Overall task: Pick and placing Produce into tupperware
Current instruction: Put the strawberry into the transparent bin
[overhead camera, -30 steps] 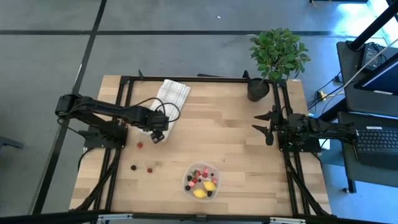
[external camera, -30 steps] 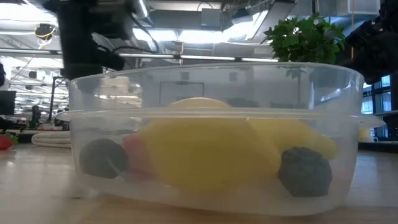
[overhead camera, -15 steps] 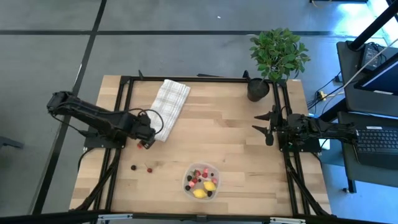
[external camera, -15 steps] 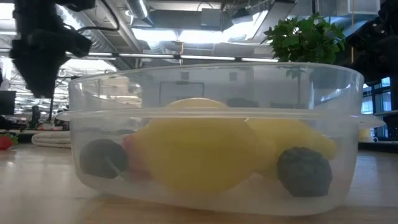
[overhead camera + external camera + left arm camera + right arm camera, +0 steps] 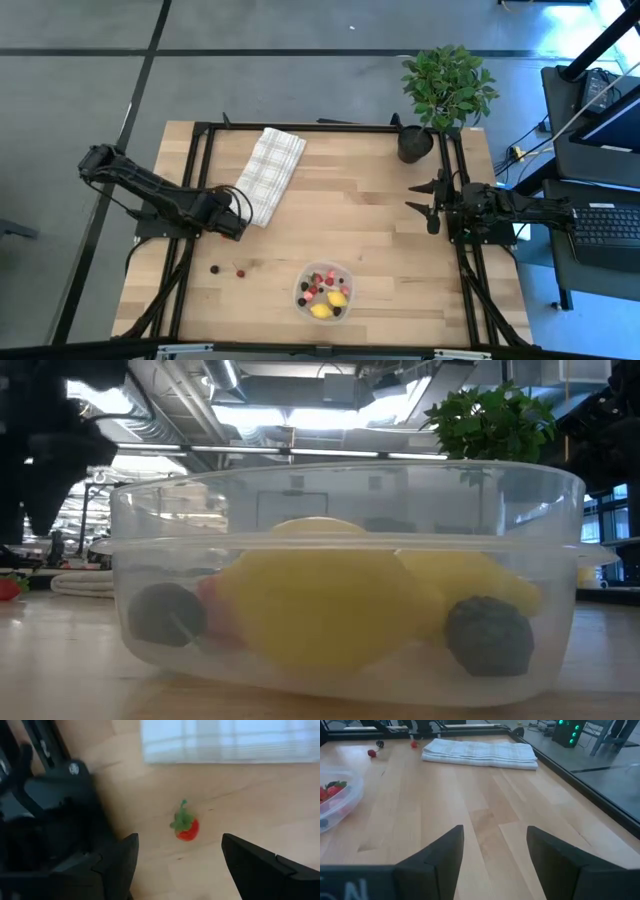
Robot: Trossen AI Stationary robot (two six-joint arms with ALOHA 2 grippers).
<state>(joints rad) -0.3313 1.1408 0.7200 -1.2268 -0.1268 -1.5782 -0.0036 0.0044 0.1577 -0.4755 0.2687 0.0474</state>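
The left gripper hangs low over the left part of the wooden table, just off the near corner of the checked cloth, its jaws spread apart with nothing between them. Seen from the left wrist, a small red strawberry with a green leafy top lies on the bare wood in the gap ahead of the fingers, untouched, with the cloth's edge beyond it. Nearer the front edge, a dark berry and a red berry sit close together on the boards, well apart from the container. The tupperware stands near the front edge around the middle of the table, already holding a mix of red, pink and dark pieces; the level view across the tabletop shows a large yellow lemon inside it, flanked by dark berries behind the clear wall. The right gripper waits at the right side of the table, jaws open and empty. A potted plant stands at the far right corner.
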